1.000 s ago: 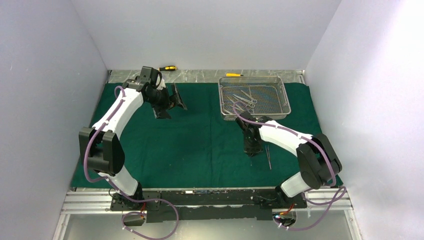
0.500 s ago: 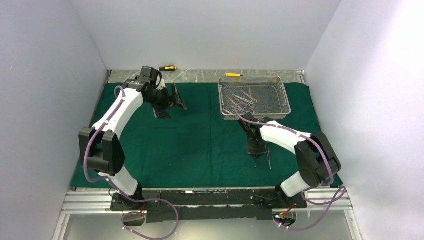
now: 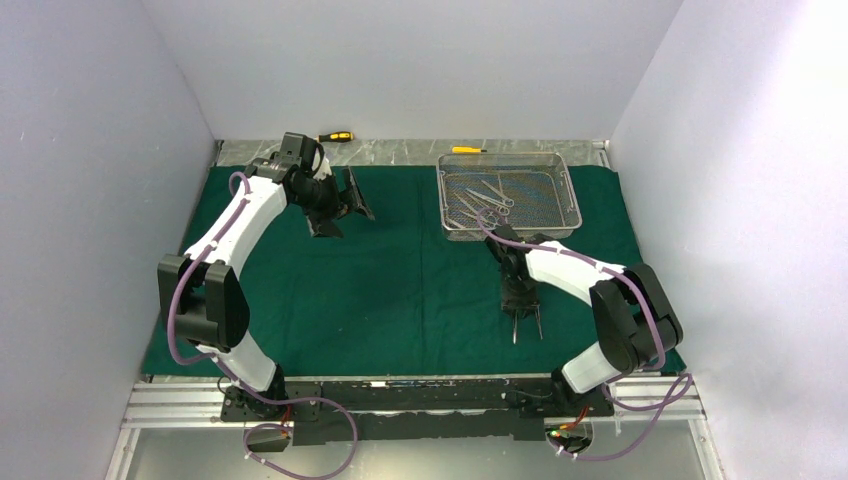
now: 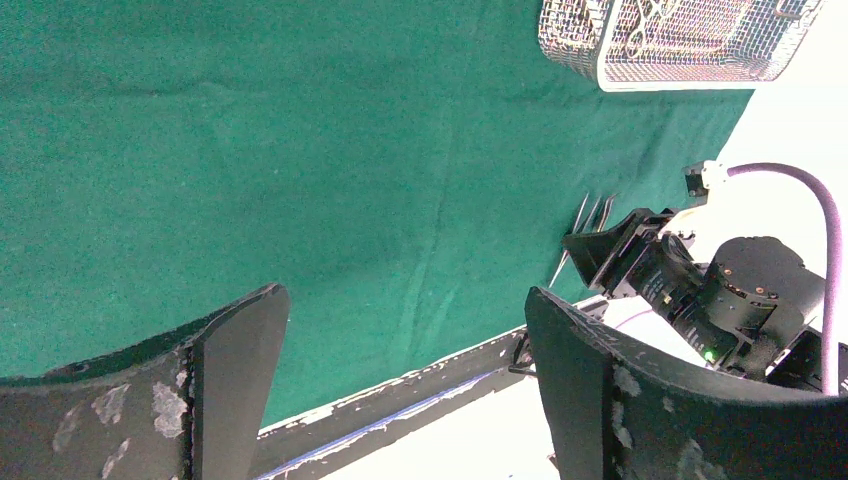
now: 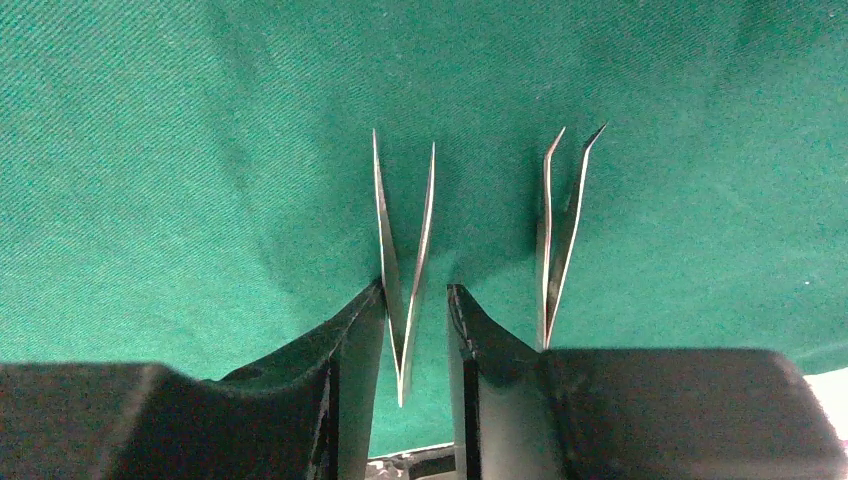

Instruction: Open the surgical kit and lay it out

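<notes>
From above, the dark green cloth lies spread flat over most of the counter, with the wire-mesh tray on its upper right part and several steel instruments inside. A yellow-and-black screwdriver lies on the bare strip at the back. The left tool hangs over the upper left of the cloth. The right tool points down-frame in the lower right, at the straight tweezers, with the bent-tip tweezers just beside them. In the left wrist view, the left tool stands spread wide with nothing between its fingers, only cloth below; the tray sits at the top right and the straight tweezers lie at the right. In the right wrist view, the right tool is partly parted. The straight tweezers lie on the cloth with their joined end between the fingers and their arms sprung apart, not squeezed. The bent-tip tweezers lie to the right, apart from them.
</notes>
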Motion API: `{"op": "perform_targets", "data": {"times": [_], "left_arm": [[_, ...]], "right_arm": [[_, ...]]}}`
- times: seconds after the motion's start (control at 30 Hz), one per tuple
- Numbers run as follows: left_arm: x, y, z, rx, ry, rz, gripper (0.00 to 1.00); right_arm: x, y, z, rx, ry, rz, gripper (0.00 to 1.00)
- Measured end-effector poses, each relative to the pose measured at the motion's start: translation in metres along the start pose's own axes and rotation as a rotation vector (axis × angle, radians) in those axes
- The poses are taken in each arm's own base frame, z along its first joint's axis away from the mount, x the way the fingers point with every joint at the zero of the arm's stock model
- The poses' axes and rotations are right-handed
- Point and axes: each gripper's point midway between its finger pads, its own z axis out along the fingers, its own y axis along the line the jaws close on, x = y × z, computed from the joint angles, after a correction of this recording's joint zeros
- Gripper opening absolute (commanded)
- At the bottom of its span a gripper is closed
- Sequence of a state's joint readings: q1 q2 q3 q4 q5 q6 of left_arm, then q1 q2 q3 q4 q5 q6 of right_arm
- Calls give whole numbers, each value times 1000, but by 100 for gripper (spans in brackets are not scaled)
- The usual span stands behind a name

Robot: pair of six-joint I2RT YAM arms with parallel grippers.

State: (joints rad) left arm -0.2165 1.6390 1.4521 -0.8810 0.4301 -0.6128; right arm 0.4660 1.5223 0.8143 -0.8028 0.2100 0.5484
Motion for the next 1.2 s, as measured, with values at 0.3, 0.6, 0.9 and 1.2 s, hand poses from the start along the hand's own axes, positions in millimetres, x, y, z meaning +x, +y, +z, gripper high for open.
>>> {"op": "perform_targets", "data": {"times": [0.3,0.6,0.9,1.2], "left_arm": [[0,0,0,1,1,0,93],[0,0,0,1,1,0,93],[-3,0,-2,-9,-13,14,93],[-12,-3,-6,-15,-46,24,92]], "right_arm": [[0,0,-1,-1,9,-14,34],[-20,7,-22,-25,-25,-8,45],[-122,16,-117,-144,-378,106,58],[-234,24,-137,-215,-534,183,44]]}}
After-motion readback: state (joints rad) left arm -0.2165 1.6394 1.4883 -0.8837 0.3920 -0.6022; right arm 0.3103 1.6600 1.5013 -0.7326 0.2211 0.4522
